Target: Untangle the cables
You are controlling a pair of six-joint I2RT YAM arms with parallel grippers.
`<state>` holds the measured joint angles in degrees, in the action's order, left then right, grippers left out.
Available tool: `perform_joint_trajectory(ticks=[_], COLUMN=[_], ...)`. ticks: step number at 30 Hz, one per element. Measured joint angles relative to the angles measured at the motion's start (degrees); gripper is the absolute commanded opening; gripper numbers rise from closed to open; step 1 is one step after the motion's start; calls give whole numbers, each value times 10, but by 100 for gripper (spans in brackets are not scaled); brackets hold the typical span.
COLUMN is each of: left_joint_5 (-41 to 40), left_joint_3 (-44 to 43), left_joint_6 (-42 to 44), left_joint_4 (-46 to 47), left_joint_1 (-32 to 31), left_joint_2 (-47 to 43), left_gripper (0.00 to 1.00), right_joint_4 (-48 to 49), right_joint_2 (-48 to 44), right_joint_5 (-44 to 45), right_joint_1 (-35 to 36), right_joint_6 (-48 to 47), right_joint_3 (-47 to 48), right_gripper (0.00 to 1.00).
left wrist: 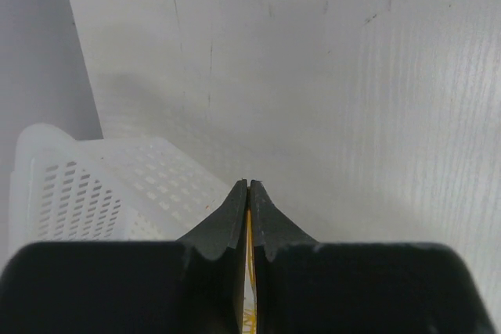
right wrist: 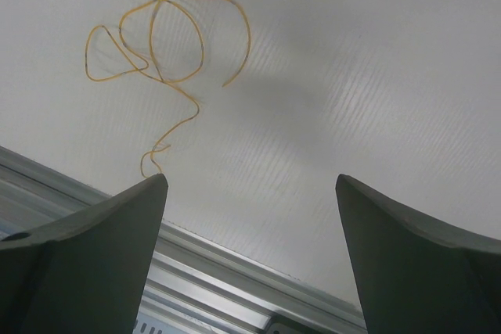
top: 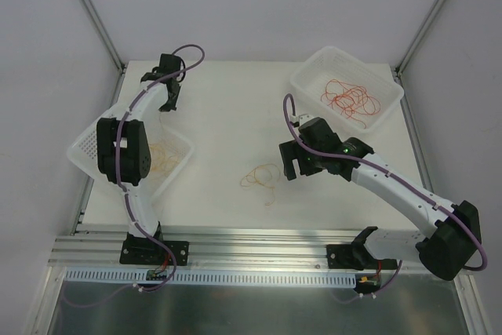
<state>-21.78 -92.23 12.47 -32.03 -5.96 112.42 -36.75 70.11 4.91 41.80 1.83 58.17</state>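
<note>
A loose yellow-orange cable (top: 261, 176) lies in small loops on the white table; in the right wrist view this cable (right wrist: 164, 41) is ahead and left of my fingers. My right gripper (top: 292, 161) (right wrist: 250, 179) is open just right of it, with nothing between the fingers. My left gripper (top: 170, 104) (left wrist: 249, 184) is shut at the back left, by the left basket. A thin yellow strand (left wrist: 250, 263) shows through the slit behind its tips; I cannot tell whether it is pinched. Faint yellow cables (top: 161, 156) lie in the left basket. Red-orange cables (top: 351, 98) lie in the right basket.
The white perforated left basket (top: 179, 164) (left wrist: 78, 185) sits partly under my left arm. The white right basket (top: 314, 88) stands at the back right. A metal rail (top: 251, 245) (right wrist: 235, 271) runs along the table's near edge. Grey walls and frame posts enclose the back and sides.
</note>
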Motion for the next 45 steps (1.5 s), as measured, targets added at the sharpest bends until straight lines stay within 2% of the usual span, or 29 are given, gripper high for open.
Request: perform_joint_trajectory(ticks=[5, 11, 15, 20, 23, 24, 25, 27, 30, 33, 34, 37, 41, 45], left_joint_5=[-35, -60, -47, 12, 45, 53, 62, 72, 82, 88, 89, 93, 99, 130], left_joint_3=[1, 57, 125, 210, 227, 227, 227, 227, 227, 227, 227, 227, 227, 229], left_joint_6=[-20, -92, -171, -257, -284, -291, -295, -305, -313, -313, -313, -313, -309, -307], left_joint_4=[-12, -11, -10, -14, -15, -15, -14, -12, -11, -11, -11, -9, -9, -9], left_joint_1=[0, 22, 89, 186, 207, 208, 211, 211, 218, 231, 233, 238, 238, 236], left_joint_2=[-47, -169, -230, -229, -214, -208, -205, -202, -201, -200, -200, -201, -217, -268], left_gripper=[0, 0, 0, 1, 14, 28, 34, 44, 52, 64, 73, 80, 98, 99], right_joint_4=[0, 2, 4, 6, 8, 9, 10, 10, 11, 12, 12, 12, 12, 12], right_joint_2=[0, 0, 0, 0, 0, 0, 0, 0, -4, -12, -14, -15, -15, -15], right_joint_5=[1, 0, 1, 3, 3, 3, 3, 3, 3, 3, 3, 5, 5, 9], right_joint_1=[0, 0, 0, 0, 0, 0, 0, 0, 0, 0, 0, 0, 0, 0], right_joint_6=[-6, -21, -23, -23, -23, -23, -23, -19, -15, -11, -10, -8, -8, -7], right_joint_3=[2, 11, 11, 11, 11, 10, 10, 10, 9, 4, 3, 2, 2, 2], right_gripper=[94, 95, 99, 99, 99, 100, 100, 100, 100, 100, 100, 100, 100, 100])
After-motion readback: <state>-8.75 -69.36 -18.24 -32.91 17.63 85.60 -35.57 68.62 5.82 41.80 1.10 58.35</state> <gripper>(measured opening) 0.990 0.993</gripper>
